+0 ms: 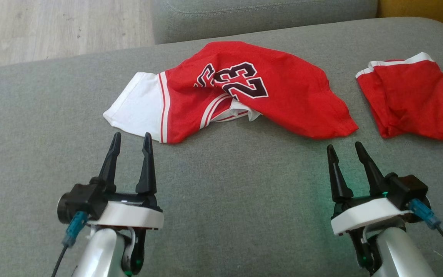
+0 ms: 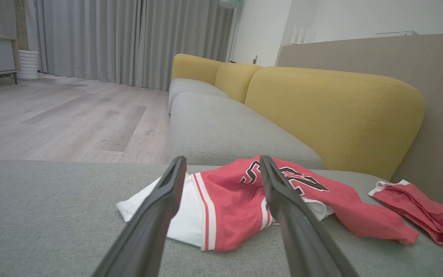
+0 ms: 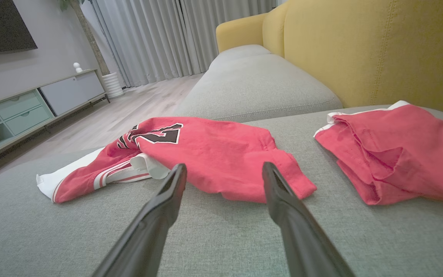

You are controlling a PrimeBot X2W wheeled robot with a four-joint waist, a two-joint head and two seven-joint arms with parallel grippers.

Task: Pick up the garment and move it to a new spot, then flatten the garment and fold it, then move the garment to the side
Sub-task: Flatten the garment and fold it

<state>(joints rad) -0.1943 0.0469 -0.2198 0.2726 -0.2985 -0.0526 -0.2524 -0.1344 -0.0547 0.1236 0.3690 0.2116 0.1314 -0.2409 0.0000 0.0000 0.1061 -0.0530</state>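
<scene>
A red and white jersey garment (image 1: 240,96) with a black "23" lies crumpled on the grey sofa seat, a white part at its left end. It shows too in the left wrist view (image 2: 229,207) and the right wrist view (image 3: 214,154). My left gripper (image 1: 131,140) is open, its tips just short of the garment's white near-left corner. My right gripper (image 1: 344,150) is open too, empty, a little short of the garment's near-right corner. In both wrist views the long dark fingers (image 2: 156,215) (image 3: 283,207) stand apart with nothing between them.
A second red piece with white trim (image 1: 410,100) lies folded at the right of the seat (image 3: 394,154). The grey seat cushion (image 1: 221,200) stretches around both. Yellow backrests (image 2: 333,111) rise behind; wooden floor (image 1: 52,30) lies beyond the seat's far-left edge.
</scene>
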